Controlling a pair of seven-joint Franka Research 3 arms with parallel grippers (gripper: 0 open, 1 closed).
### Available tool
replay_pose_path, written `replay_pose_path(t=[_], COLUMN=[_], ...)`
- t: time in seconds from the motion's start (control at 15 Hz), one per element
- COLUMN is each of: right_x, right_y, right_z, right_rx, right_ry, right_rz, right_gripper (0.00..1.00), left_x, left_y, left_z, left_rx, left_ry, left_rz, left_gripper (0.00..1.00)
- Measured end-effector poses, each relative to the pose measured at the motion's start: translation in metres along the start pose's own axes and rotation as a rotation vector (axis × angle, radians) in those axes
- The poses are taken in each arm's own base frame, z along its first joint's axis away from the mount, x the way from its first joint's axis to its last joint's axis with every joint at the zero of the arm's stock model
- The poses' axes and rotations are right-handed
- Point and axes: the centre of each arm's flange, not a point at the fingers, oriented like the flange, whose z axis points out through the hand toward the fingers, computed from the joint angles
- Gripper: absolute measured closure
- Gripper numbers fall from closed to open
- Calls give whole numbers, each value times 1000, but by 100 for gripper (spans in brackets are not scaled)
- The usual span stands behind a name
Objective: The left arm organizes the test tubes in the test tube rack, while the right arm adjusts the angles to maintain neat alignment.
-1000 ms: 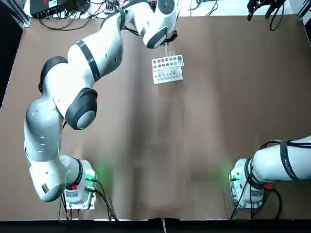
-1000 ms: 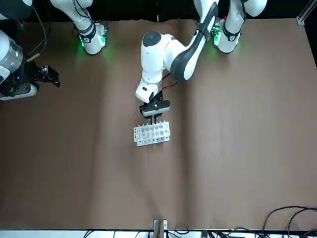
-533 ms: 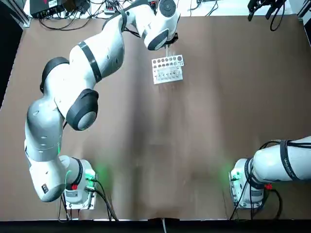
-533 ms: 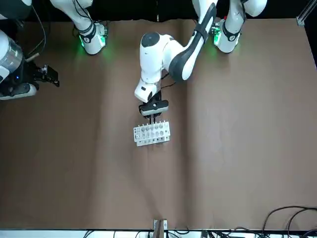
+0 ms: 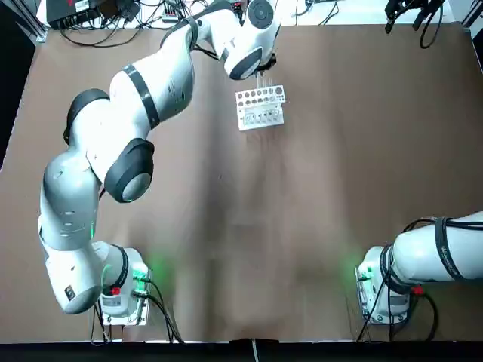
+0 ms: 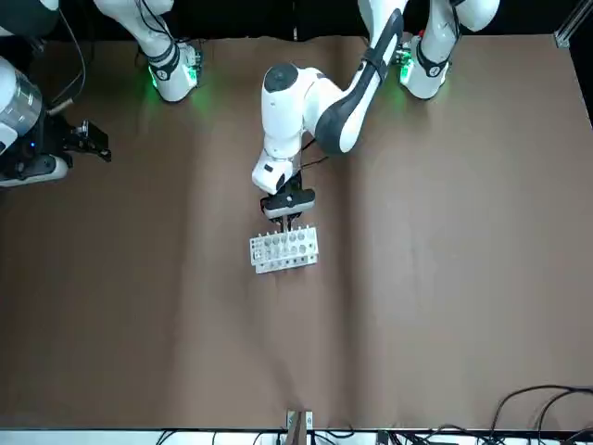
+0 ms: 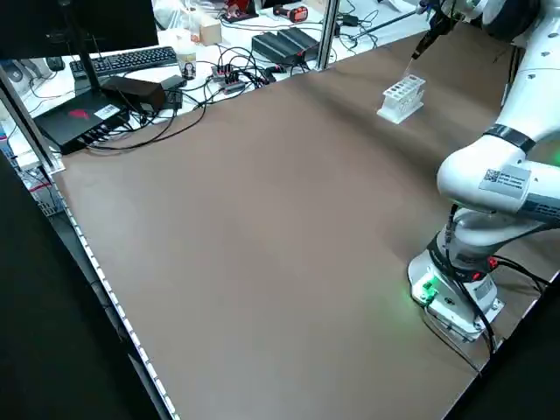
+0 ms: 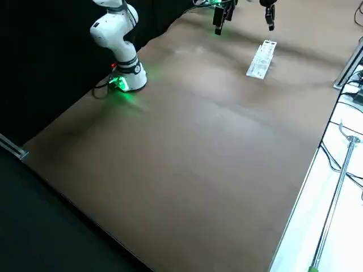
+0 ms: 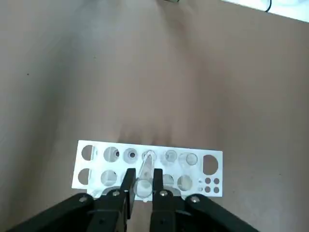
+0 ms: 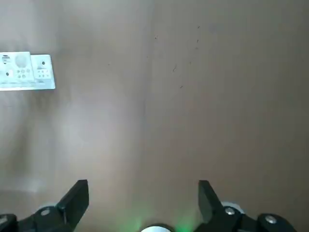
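The white test tube rack (image 5: pixel 260 107) (image 6: pixel 284 248) stands on the brown table toward its far side, with several clear test tubes (image 9: pixel 170 156) upright in its holes. My left gripper (image 9: pixel 143 180) (image 6: pixel 287 220) hangs just over the rack, shut on one clear test tube (image 9: pixel 146 166) whose lower end points at the rack's middle holes. The left arm (image 5: pixel 143 90) stretches across the table to it. My right gripper (image 10: pixel 143 192) (image 6: pixel 88 139) is open and holds nothing, raised far off to the robot's right; the rack's end (image 10: pixel 26 71) shows at the edge of its view.
Cables, boxes and a keyboard (image 7: pixel 131 59) lie beyond the table's far edge. The two green-lit bases (image 5: pixel 124 283) (image 5: pixel 377 279) stand at the near edge. A metal frame post (image 8: pixel 334 187) runs along the far side.
The left gripper with its tube has shifted slightly to the robot's right above the rack. The right arm has stayed still.
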Motion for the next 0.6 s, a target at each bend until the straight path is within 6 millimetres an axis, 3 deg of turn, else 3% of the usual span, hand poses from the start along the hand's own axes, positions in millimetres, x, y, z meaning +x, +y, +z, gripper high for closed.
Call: replay_pose_path(t=[0.6], right_x=[-1], right_y=[0], right_z=[-1], right_rx=[0], right_ry=[1], right_rz=[0], right_gripper=[0], left_x=[-5], left_y=[1], left_z=[15], left_rx=[-3], left_ry=[1], left_rz=[6], left_gripper=[79])
